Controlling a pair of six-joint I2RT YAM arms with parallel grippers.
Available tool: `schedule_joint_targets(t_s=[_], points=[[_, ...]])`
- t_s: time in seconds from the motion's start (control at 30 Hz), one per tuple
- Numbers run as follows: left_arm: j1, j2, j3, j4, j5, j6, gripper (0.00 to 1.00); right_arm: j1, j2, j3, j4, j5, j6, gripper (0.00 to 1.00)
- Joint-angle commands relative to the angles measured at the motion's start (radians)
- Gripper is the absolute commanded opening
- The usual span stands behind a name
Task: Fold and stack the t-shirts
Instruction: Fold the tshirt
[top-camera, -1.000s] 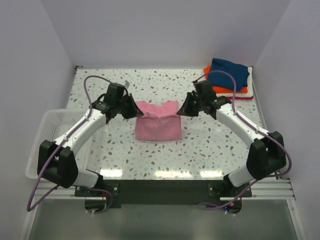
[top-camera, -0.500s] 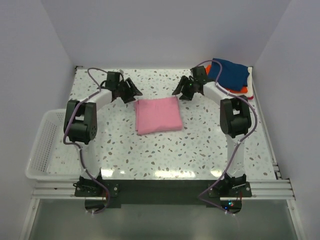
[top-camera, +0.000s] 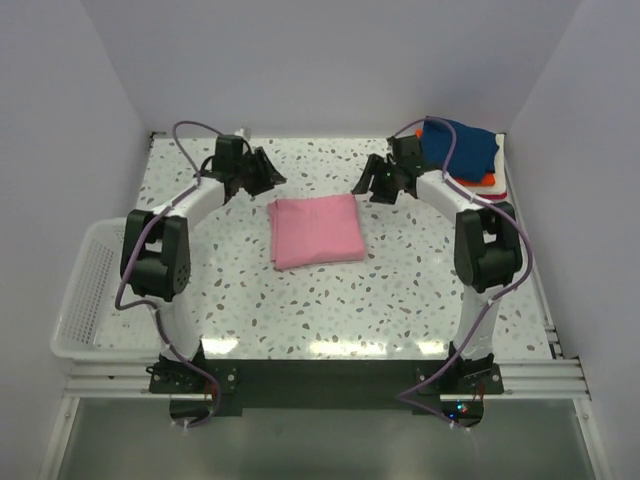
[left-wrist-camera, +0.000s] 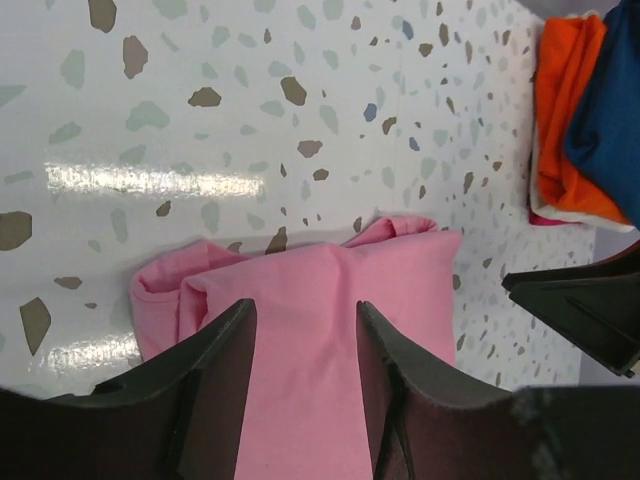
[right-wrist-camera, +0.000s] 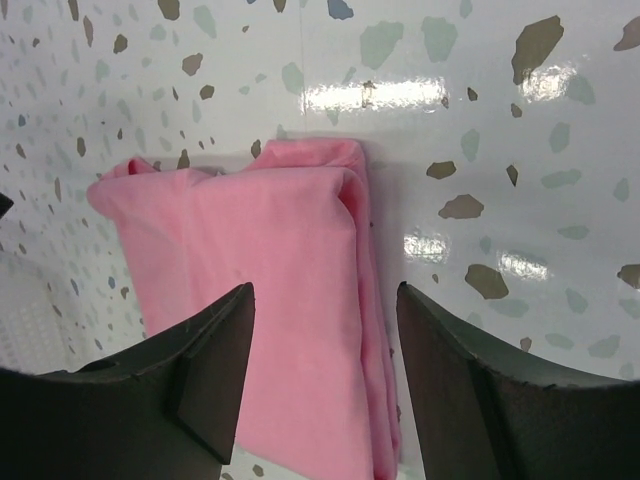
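A light pink t-shirt (top-camera: 315, 230) lies folded into a flat rectangle mid-table. It also fills the low part of the left wrist view (left-wrist-camera: 320, 330) and the right wrist view (right-wrist-camera: 250, 290). My left gripper (top-camera: 270, 172) hovers open just beyond its far left corner, with nothing between the fingers (left-wrist-camera: 215, 370). Just off the far right corner my right gripper (top-camera: 368, 180) is open and empty too, its fingers (right-wrist-camera: 215, 350) spread above the cloth. A stack of folded t-shirts (top-camera: 460, 150) sits at the far right, navy on top, then orange, white and red.
A white wire basket (top-camera: 85, 290) stands off the table's left edge. The speckled tabletop (top-camera: 330, 310) runs to white walls at the back and sides. The stack's orange shirt (left-wrist-camera: 565, 110) and navy shirt (left-wrist-camera: 610, 100) show at the left wrist view's right edge.
Both grippers opened and let go of the pink shirt's far edge, then drew back toward the far side. The shirt now lies flat and folded.
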Motion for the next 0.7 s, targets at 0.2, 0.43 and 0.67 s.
schedule_joint_targets(t_s=[0.2,0.43,0.67], points=[[-0.060,0.147,0.145,-0.118,-0.175,0.106,0.47,0.007,0.105,0.118,0.042,0.075,-0.093,0.61],[-0.067,0.184,0.153,-0.110,-0.185,0.100,0.47,0.014,0.168,0.177,0.054,0.055,-0.073,0.59],[-0.072,0.201,0.159,-0.098,-0.168,0.093,0.40,0.037,0.205,0.223,0.039,0.061,-0.067,0.53]])
